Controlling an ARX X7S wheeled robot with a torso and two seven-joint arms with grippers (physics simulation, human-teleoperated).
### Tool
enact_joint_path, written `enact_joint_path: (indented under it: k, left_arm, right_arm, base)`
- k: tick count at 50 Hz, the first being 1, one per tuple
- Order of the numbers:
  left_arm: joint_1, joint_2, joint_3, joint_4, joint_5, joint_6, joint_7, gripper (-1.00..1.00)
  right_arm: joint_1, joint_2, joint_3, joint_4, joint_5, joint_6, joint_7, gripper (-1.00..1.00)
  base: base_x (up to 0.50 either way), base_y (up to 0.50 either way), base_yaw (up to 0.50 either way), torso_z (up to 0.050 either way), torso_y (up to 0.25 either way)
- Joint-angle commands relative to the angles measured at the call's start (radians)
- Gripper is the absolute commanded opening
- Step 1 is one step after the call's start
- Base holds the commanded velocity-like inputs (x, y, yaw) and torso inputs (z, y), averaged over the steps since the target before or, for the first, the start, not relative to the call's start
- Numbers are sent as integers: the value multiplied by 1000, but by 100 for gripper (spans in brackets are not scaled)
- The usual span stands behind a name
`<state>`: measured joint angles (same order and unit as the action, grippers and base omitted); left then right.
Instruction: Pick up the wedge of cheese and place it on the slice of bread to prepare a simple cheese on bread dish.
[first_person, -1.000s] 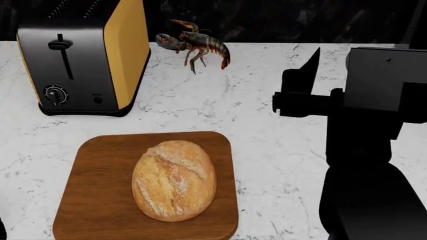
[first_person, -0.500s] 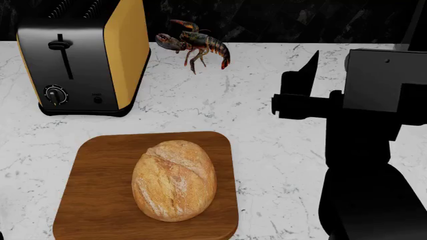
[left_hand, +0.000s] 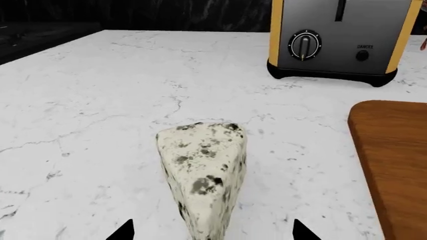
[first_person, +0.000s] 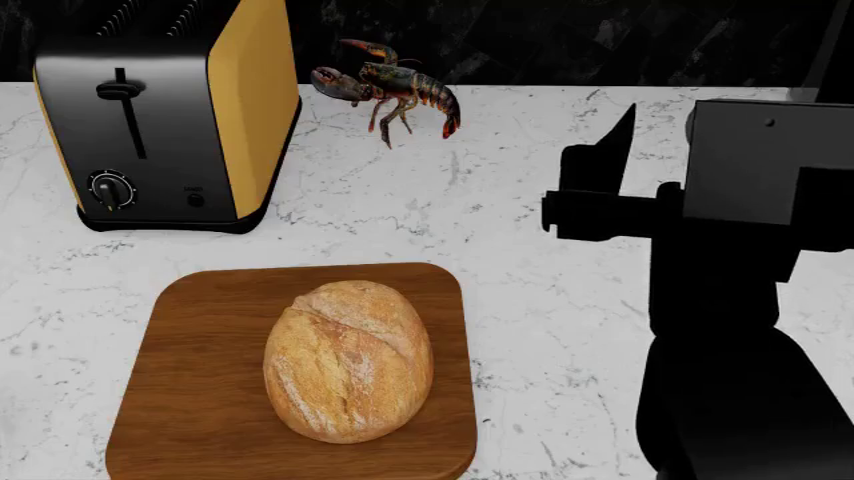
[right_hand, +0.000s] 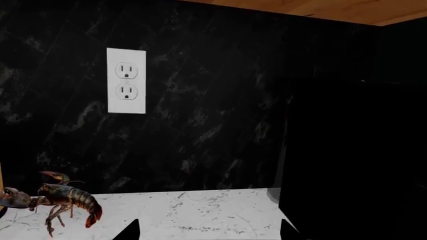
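The wedge of cheese (left_hand: 203, 175), cream-white with dark mould spots, lies on the white marble counter, seen only in the left wrist view. My left gripper (left_hand: 210, 232) is open, its two black fingertips either side of the wedge's narrow end, apart from it. The bread loaf (first_person: 350, 360), golden-brown with a floury top, lies on a wooden cutting board (first_person: 187, 400). My right gripper (right_hand: 208, 232) is open and empty, held above the counter at the right (first_person: 607, 165), facing the black back wall. The left gripper is out of the head view.
A yellow and black toaster (first_person: 160, 110) stands at the back left, also in the left wrist view (left_hand: 337, 37). A lobster (first_person: 394, 90) lies by the back wall. The board's edge (left_hand: 397, 160) lies beside the cheese. A wall outlet (right_hand: 126, 80) is on the backsplash.
My right gripper has drifted very slightly left and down. The loaf, board, toaster and lobster have not moved.
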<state>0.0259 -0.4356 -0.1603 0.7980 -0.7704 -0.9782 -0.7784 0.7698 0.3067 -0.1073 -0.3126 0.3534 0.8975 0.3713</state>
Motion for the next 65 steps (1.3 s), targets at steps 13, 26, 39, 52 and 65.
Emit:
enact_joint_path:
  k: [13, 26, 39, 52, 65]
  left_arm:
    - [-42, -28, 51, -112, 72, 43, 30, 100]
    - [-64, -17, 88, -175, 104, 99, 63, 100]
    - [-18, -15, 72, -185, 115, 139, 69, 100]
    - [-46, -23, 111, -187, 137, 150, 79, -100]
    - [-55, -39, 104, -116, 112, 105, 48, -100]
  right_arm:
    - [0, 5, -4, 1, 4, -3, 6, 100]
    - [1, 8, -9, 5, 5, -2, 11, 100]
    - [1, 10, -10, 1, 8, 2, 15, 100]
    - [2, 11, -10, 0, 12, 1, 20, 100]
    - [1, 13, -14, 4, 16, -4, 19, 100]
  base:
    - [0, 0, 0, 0, 0]
    - [0, 0, 0, 0, 0]
    - [0, 0, 0, 0, 0]
    - [0, 0, 0, 0, 0]
    - [0, 0, 0, 0, 0]
